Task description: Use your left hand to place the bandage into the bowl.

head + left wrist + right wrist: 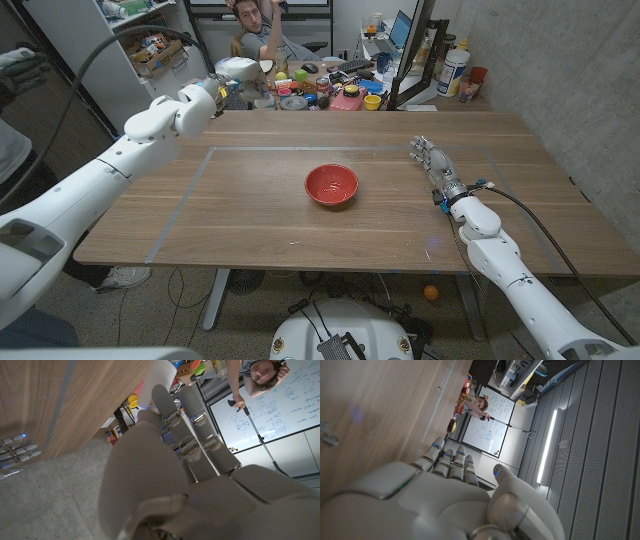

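At the tips of the left hand's [205, 95] fingers [192, 430], above the far edge of the bench [240, 215], sits a white rounded roll that I take to be the bandage [240, 68]. The fingers reach out nearly straight and appear to pinch it at their ends, though the contact itself is hard to make out. The red bowl [331, 184] stands well apart from these fingers, nearer the robot and toward the right hand [432, 160]. That hand hovers above the bench with its fingers stretched out, released and holding nothing.

A rolled bandage is probably light and soft, giving under pressure rather than breaking, and its cloth face should offer friction, not slip. The likely risk is a loose end unwinding, or the roll twisting out of a shallow fingertip pinch during the carry. Holding across the roll's round sides, with the thumb opposite the fingers, seems the surest purchase. A gentle squeeze should be enough.
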Motion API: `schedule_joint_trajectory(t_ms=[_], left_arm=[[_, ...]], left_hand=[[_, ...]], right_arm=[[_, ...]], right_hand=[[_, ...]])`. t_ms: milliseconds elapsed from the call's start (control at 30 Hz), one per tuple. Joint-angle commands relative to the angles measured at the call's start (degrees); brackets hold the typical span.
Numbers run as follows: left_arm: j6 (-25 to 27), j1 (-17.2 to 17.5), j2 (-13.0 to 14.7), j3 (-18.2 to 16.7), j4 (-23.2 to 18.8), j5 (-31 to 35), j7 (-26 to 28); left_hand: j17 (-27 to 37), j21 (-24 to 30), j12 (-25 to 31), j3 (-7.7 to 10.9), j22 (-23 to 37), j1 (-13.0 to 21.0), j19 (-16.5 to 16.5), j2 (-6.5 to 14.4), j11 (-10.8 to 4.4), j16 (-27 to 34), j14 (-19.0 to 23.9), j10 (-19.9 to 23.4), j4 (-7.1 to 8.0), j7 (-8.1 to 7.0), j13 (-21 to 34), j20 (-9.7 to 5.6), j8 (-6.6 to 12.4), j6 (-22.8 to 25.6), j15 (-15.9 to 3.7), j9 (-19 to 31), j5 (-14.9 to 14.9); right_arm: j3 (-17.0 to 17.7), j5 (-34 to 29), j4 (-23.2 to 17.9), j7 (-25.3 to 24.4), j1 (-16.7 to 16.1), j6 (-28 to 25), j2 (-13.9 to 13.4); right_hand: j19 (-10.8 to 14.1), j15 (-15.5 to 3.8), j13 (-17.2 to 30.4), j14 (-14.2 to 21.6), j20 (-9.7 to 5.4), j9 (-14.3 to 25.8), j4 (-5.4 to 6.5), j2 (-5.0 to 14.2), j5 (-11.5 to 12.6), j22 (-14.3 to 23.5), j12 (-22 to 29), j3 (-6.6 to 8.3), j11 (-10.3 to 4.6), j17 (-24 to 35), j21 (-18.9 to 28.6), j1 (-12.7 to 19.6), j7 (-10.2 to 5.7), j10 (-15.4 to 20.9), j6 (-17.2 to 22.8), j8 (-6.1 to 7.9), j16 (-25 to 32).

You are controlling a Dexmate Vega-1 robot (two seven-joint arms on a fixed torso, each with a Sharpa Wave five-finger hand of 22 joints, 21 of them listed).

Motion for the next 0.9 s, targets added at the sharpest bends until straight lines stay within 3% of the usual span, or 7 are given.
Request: schedule_joint_trajectory(t_ms=[33,567,900], left_arm=[[-5.6,1.7,0.0,-1.1,-3.1,-1.1,-2.3],[-11.9,4.6,-0.1,-3.6,-7.8,-3.1,-4.8],[-16.0,5.0,-1.3,-3.9,-7.7,-4.6,-6.3]], left_hand=[[0.3,0.3,0.0,0.33,0.1,0.1,-0.3,0.2,-0.75,0.2,0.0,1.2,0.35,0.29,6.2,-3.23,-0.13,0.5,-0.10,0.1,0.2],[0.6,0.6,-0.3,0.33,0.1,0.0,-0.5,0.1,-0.79,0.2,0.0,1.4,0.40,0.02,6.3,-3.22,-0.50,0.6,-0.11,0.2,0.2],[0.8,0.8,-0.5,0.30,0.0,0.0,-0.6,0.1,-1.03,0.2,0.0,1.5,0.47,-0.16,6.4,-3.23,-0.71,0.8,-0.09,0.2,0.2]], right_arm=[[0.5,0.0,-4.0,-1.8,-3.6,0.5,-0.9],[1.7,-0.7,-11.7,-6.1,-11.3,2.6,-2.4],[2.8,-0.8,-15.8,-8.5,-15.7,3.2,-3.6]], right_hand=[[0.8,0.02,0.2,0.4,-1.31,0.2,-0.28,1.32,0.3,0.1,0.3,0.29,-0.01,0.1,-0.1,-0.5,0.08,0.1,0.3,0.32,-0.2],[0.9,-0.04,0.1,0.4,-1.31,0.2,-0.31,1.32,0.3,0.1,0.3,0.38,-0.01,0.1,-0.3,-0.5,0.07,0.1,0.3,0.33,-0.2],[0.9,-0.04,0.1,0.4,-1.34,0.2,-0.33,1.35,0.3,0.1,0.3,0.39,-0.05,0.1,-0.3,-0.5,0.04,0.2,0.4,0.35,-0.2]])
